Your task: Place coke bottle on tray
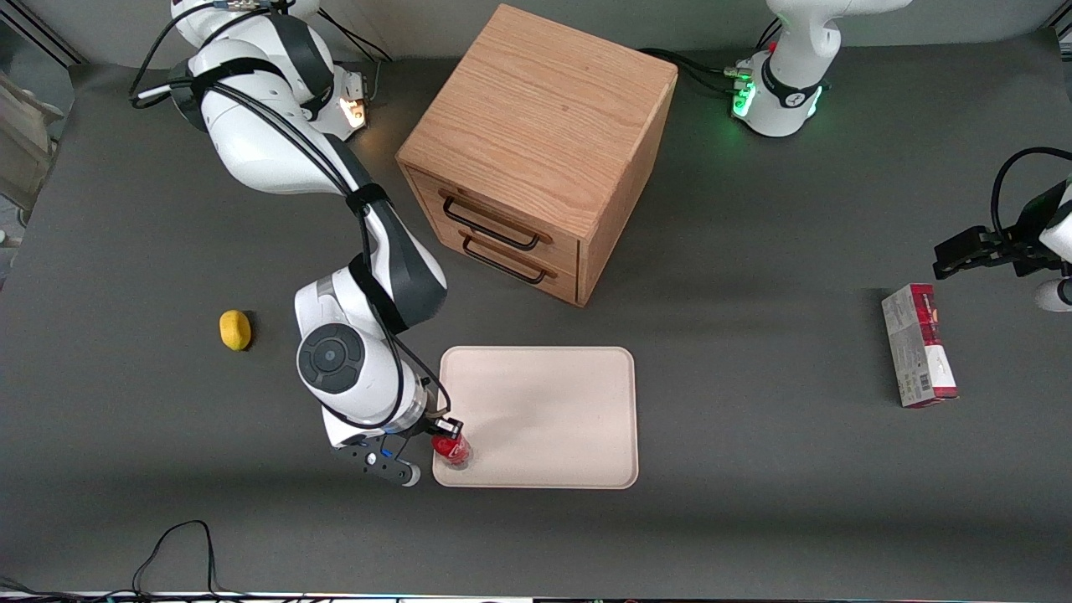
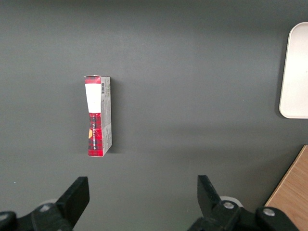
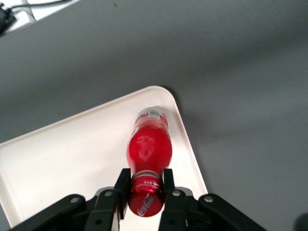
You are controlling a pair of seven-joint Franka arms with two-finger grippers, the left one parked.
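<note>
The small red coke bottle (image 1: 452, 450) stands upright over the corner of the pale cream tray (image 1: 544, 419) that is nearest the front camera and toward the working arm's end. My right gripper (image 1: 448, 429) is directly above it, shut on its red cap. In the right wrist view the two black fingers (image 3: 122, 185) press the cap from both sides, the gripper (image 3: 146, 179) looking down the coke bottle (image 3: 149, 147) to its clear base inside the rim of the tray (image 3: 62, 159). Whether the base touches the tray surface I cannot tell.
A wooden drawer cabinet (image 1: 536, 142) stands farther from the front camera than the tray. A yellow lemon (image 1: 235, 330) lies toward the working arm's end. A red-and-grey carton (image 1: 919, 345) lies toward the parked arm's end, also seen as the carton (image 2: 98, 115) in the left wrist view.
</note>
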